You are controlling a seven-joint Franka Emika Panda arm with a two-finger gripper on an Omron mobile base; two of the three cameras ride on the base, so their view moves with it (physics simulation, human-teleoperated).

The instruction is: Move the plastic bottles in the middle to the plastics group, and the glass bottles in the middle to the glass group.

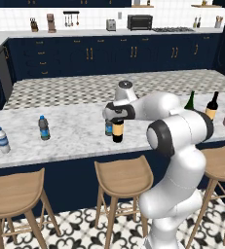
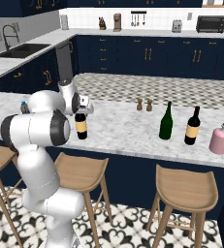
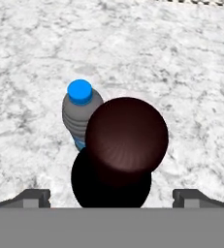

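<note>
Spread wide, the gripper (image 3: pixel 111 196) hangs directly over the dark wine bottle with the yellow-orange label (image 1: pixel 117 130), its two finger tips standing apart on either side of the bottle's rounded top with nothing pinched between them. From left to right along the marble counter (image 1: pixel 75 136) in the left base view: a clear water bottle with a blue cap (image 1: pixel 2 140) stands near the left end, a darker blue-tinted bottle with a blue cap (image 1: pixel 44 128) stands near it to the right, and well apart from those, mid-counter, the small bluish water bottle with blue cap (image 1: pixel 108 128) stands just beside the labelled wine bottle, on its left and slightly behind; whether the two touch I cannot tell. In the hand view this small bottle (image 3: pixel 79 114) looks ribbed and translucent, partly hidden by the wine bottle's dark top. Further right stands a plain green wine bottle (image 2: pixel 166 121), then close by a dark wine bottle with a yellow-tan label (image 2: pixel 192 126), then a pink rounded bottle (image 2: pixel 220 139) at the right end. All bottles stand upright. Two small brown shakers (image 2: pixel 144 104) sit further back on the counter. Wooden stools (image 1: pixel 123 177) line the counter's near side.
</note>
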